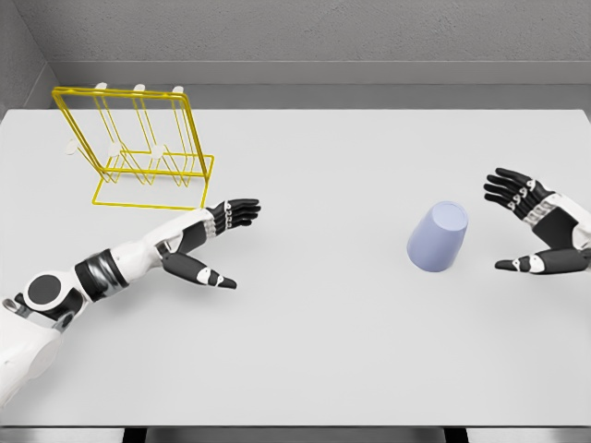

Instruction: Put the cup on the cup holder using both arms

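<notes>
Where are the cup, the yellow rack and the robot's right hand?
cup [437, 238], head view, on its side wall
yellow rack [190, 138], head view, on its frame
right hand [545, 231], head view, on the palm

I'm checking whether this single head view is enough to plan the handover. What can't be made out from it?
- Right hand: its wrist and arm are cut off by the picture's right edge.
- Cup: its far side, and whether it has a handle, is hidden by its own body.
- Cup holder: its white pegs are too small and thin to count surely.
- Left hand: palm faces away from the camera.
</notes>
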You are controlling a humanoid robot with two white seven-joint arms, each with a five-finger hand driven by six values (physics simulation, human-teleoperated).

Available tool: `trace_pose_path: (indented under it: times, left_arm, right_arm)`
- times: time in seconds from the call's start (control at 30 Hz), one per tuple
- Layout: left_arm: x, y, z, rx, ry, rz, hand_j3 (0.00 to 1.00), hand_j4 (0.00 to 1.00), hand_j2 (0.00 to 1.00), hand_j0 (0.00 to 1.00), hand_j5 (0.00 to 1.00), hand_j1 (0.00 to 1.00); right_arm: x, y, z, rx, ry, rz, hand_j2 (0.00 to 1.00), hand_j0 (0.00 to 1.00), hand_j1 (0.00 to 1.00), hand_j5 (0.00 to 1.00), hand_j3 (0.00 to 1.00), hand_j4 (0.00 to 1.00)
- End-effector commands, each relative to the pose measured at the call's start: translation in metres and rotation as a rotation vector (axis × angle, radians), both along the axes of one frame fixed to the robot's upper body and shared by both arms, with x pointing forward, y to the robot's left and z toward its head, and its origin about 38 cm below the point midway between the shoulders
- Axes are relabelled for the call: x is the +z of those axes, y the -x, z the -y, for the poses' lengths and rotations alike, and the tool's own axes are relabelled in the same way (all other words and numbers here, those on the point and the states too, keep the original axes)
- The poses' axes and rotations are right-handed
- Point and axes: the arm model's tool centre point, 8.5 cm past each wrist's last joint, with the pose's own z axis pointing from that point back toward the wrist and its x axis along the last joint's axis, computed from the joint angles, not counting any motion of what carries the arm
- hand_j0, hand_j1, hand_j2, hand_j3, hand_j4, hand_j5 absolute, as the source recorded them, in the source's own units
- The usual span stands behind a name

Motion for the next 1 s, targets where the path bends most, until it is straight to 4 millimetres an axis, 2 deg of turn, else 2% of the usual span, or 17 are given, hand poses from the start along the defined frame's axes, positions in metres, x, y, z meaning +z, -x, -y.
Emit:
trace_pose_path:
  times: [0.0, 0.3, 0.57, 0.7, 0.97]
  left_arm:
    - [0.002, 0.000, 0.001, -0.002, 0.006, 0.003, 1.00, 1.00, 1.00, 1.00, 1.00, 1.00]
    - [0.002, 0.000, 0.003, -0.006, 0.000, 0.006, 1.00, 1.00, 1.00, 1.00, 1.00, 1.00]
    - [-0.002, -0.002, 0.008, 0.002, 0.021, -0.005, 1.00, 1.00, 1.00, 1.00, 1.00, 1.00]
    - [-0.004, -0.003, 0.007, 0.014, 0.031, -0.038, 1.00, 1.00, 1.00, 1.00, 1.00, 1.00]
    - [-0.012, -0.003, 0.012, 0.017, 0.028, -0.051, 1.00, 1.00, 1.00, 1.00, 1.00, 1.00]
  right_arm:
    - [-0.002, 0.000, -0.001, 0.002, 0.003, -0.003, 1.00, 1.00, 1.00, 1.00, 1.00, 1.00]
    - [-0.029, 0.000, 0.011, -0.070, -0.003, -0.050, 1.00, 1.00, 1.00, 1.00, 1.00, 1.00]
    - [-0.047, -0.001, -0.008, -0.050, -0.012, -0.072, 1.00, 1.00, 1.00, 1.00, 1.00, 1.00]
    - [-0.060, -0.004, -0.010, -0.064, 0.001, -0.086, 1.00, 1.00, 1.00, 1.00, 1.00, 1.00]
    - [-0.064, -0.011, -0.018, -0.062, -0.001, -0.085, 1.00, 1.00, 1.00, 1.00, 1.00, 1.00]
